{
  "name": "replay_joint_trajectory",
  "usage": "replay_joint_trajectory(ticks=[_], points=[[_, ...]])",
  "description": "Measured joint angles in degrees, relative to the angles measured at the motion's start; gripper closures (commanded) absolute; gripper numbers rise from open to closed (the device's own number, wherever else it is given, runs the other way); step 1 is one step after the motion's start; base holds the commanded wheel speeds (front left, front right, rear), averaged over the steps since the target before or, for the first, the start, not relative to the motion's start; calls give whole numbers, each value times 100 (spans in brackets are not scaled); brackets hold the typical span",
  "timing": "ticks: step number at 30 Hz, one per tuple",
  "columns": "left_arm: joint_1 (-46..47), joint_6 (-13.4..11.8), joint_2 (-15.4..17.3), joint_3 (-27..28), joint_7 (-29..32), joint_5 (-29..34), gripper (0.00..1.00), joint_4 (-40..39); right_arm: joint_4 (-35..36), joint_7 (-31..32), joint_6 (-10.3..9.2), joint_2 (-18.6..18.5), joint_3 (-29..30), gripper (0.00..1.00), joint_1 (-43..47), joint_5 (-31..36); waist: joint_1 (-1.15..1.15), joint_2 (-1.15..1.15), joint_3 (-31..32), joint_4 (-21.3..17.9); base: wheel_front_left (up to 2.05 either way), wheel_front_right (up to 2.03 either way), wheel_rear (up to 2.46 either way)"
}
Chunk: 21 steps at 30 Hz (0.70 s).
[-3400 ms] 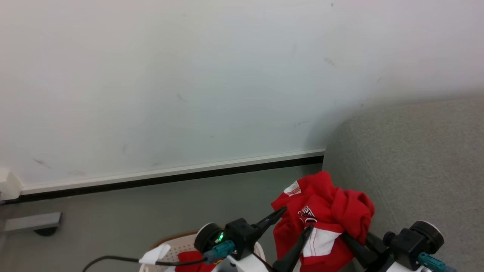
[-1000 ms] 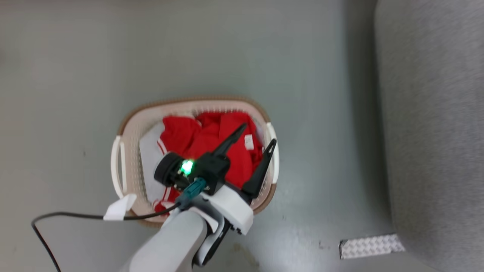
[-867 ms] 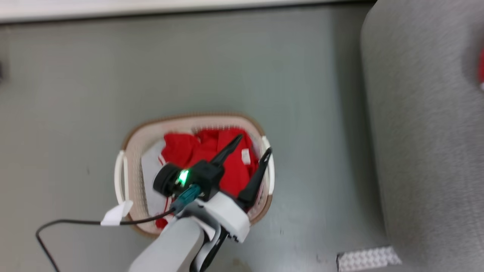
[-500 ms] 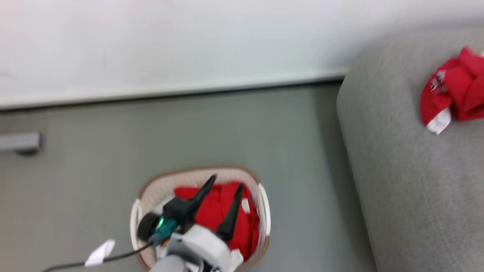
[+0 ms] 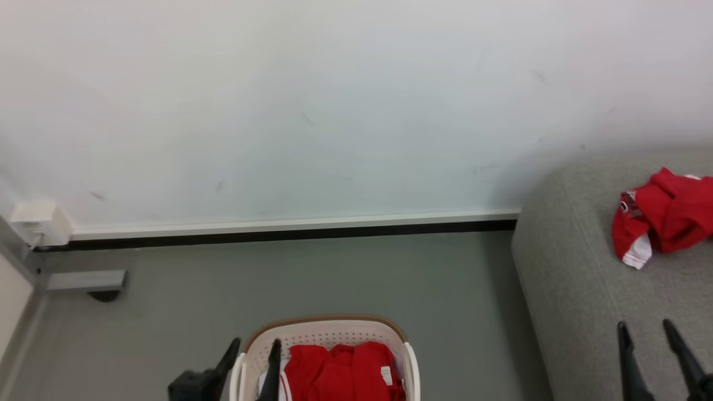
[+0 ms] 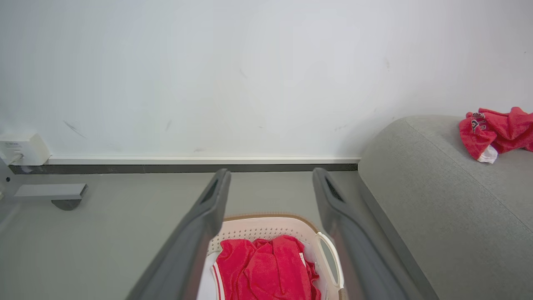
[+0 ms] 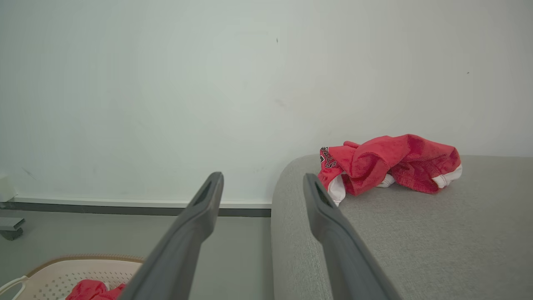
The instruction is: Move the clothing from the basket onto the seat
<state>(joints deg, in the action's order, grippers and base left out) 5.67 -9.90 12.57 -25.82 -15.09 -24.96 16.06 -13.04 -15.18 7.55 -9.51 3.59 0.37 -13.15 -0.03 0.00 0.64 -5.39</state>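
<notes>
The cream basket point(image 5: 326, 328) stands on the floor at the bottom of the head view, with red clothing point(image 5: 345, 370) inside. Another red garment point(image 5: 665, 214) with white trim lies bunched on the grey seat point(image 5: 579, 289) at right. My left gripper point(image 5: 257, 341) is open over the basket's left edge, holding nothing. From the left wrist, its fingers point(image 6: 271, 171) frame the basket point(image 6: 270, 221) and clothing point(image 6: 266, 271). My right gripper point(image 5: 644, 324) is open above the seat. In the right wrist view it point(image 7: 262, 175) points past the seat's edge point(image 7: 291, 216), with the garment point(image 7: 387, 162) to its right.
A pale wall with a white and black skirting board point(image 5: 278, 228) runs behind. A white box point(image 5: 39, 223) and a grey metal foot point(image 5: 83, 281) sit at the far left. Grey floor point(image 5: 334, 273) lies between basket, wall and seat.
The head camera has tilted up, so the wall fills the top. The red garment held in my right gripper earlier now lies on the seat. The right gripper has opened; the left stays open.
</notes>
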Motion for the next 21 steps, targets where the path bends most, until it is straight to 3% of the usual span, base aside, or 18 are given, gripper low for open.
replay_joint_trajectory(ticks=[6,14,21], points=[[-464,112,-116,542,-3,242,0,52,52,0,1,320,-167,0,261,178,1,0,154,244,0,0,0],[-706,442,-439,1201,-3,539,0,133,-55,0,1,528,-194,0,392,365,2,0,248,440,0,0,0],[-845,937,-643,1623,-3,780,0,172,-185,1,1,604,-301,0,386,396,3,0,283,474,0,0,0]])
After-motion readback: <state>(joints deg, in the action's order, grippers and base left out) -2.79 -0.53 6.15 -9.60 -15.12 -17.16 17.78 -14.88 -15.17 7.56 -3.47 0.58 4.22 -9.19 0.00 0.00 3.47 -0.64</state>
